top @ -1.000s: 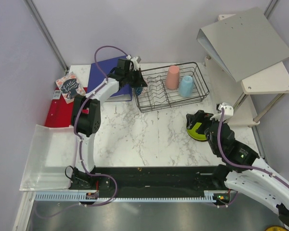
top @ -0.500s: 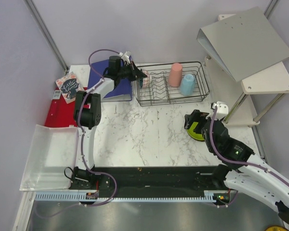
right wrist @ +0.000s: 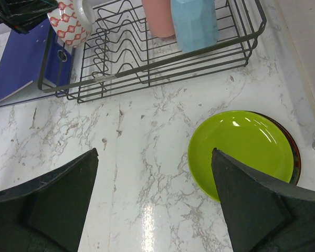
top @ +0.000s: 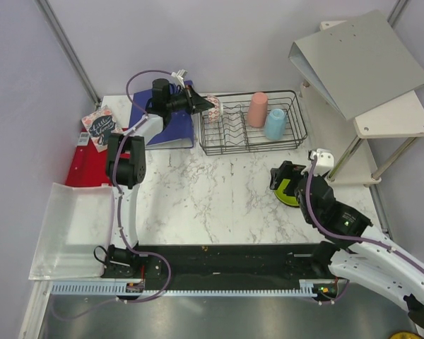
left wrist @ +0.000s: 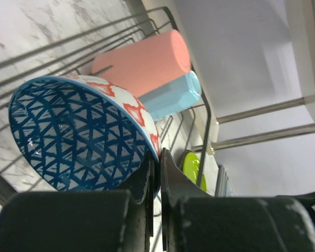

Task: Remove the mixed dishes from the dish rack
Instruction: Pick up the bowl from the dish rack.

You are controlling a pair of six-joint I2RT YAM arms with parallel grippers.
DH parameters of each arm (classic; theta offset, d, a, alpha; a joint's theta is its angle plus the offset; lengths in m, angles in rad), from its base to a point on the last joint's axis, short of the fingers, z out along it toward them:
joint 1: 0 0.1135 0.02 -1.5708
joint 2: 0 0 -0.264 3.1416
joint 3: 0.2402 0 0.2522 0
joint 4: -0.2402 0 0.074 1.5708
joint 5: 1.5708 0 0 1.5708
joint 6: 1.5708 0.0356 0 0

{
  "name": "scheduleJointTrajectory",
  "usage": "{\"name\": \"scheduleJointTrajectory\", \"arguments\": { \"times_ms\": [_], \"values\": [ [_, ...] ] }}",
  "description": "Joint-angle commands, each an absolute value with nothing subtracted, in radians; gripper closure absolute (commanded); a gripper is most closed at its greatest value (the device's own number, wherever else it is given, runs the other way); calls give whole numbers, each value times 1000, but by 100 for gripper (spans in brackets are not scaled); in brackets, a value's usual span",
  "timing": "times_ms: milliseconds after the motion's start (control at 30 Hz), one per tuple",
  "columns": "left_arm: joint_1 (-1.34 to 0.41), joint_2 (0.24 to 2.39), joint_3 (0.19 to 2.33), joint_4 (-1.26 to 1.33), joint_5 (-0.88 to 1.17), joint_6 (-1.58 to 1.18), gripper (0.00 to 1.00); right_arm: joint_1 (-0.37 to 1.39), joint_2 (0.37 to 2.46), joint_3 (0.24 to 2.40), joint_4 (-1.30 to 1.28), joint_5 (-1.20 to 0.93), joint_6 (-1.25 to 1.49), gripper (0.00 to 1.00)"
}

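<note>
The left gripper [left wrist: 158, 157] pinches the rim of the small blue patterned bowl [left wrist: 79, 142] at the left end of the dish rack [top: 251, 145]. The bowl is probably ceramic: stiff, slick, breakable. The right gripper [right wrist: 153, 155] gapes empty.

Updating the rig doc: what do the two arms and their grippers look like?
The left arm and right arm both have white link shells and black joint housings, and a purple cable runs along each. The left gripper has flat black fingers, scuffed pale at the edges. The right gripper has broad, matte black, wedge-shaped fingers.
</note>
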State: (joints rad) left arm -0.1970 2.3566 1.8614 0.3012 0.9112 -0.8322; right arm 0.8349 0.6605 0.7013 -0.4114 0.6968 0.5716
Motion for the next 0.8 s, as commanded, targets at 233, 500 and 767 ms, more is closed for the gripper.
{"name": "scheduleJointTrajectory", "arguments": {
  "times_ms": [233, 500, 767],
  "values": [
    [-267, 1785, 1536, 447, 1045, -786, 98, 834, 589, 722, -399, 700, 571, 4],
    [-678, 1392, 1383, -330, 464, 36, 98, 836, 595, 843, -451, 719, 542, 4],
    [-1113, 1229, 1115, -489, -159, 158, 98, 834, 799, 1115, -711, 707, 583, 6]
  ]
}}
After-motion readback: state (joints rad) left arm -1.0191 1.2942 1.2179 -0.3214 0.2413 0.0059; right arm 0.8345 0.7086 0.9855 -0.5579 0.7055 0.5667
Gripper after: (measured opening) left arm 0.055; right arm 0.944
